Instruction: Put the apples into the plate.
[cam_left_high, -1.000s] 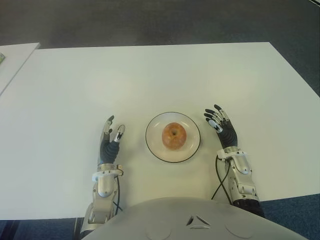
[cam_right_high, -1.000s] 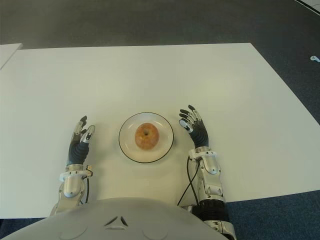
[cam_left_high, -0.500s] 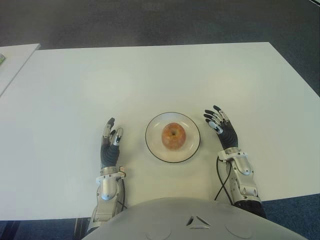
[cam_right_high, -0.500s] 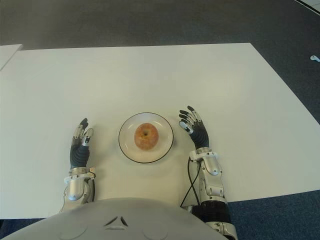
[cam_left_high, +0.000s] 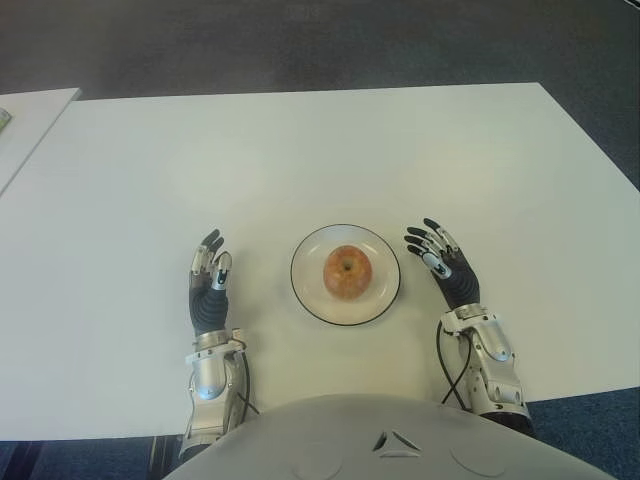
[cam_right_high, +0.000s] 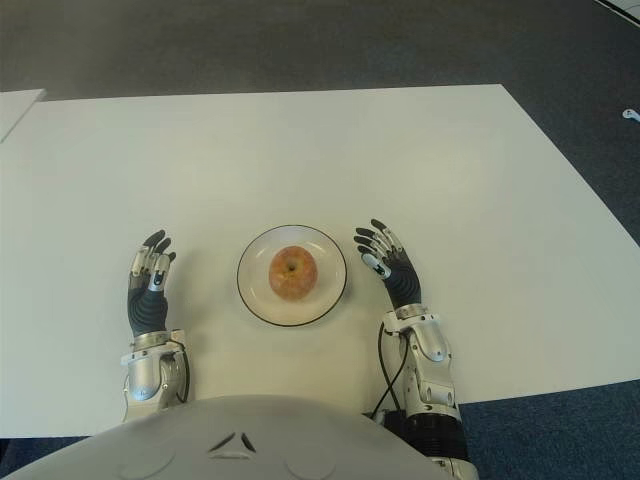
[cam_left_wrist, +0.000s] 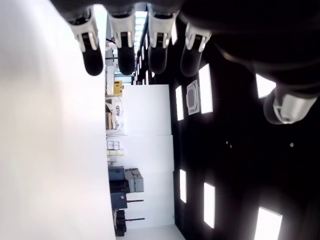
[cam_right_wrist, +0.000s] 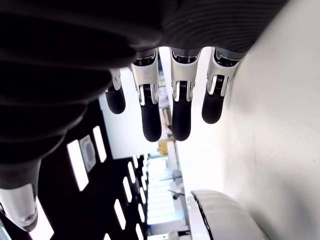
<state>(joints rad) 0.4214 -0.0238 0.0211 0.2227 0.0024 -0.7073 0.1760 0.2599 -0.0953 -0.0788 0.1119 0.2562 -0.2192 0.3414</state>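
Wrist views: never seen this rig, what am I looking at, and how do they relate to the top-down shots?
It is a humanoid robot with two many-fingered hands. The two top-down pictures come from its head camera, looking down at a white table. A red-yellow apple sits in a round white plate with a dark rim. The left hand and right hand flank the plate, fingers spread, holding nothing. Each wrist picture looks along that arm's own fingers; the right one catches the plate's rim.

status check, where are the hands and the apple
Left hand open, empty, left of plate. Right hand open, empty, right of it. Apple sits in plate. Nothing in the way.
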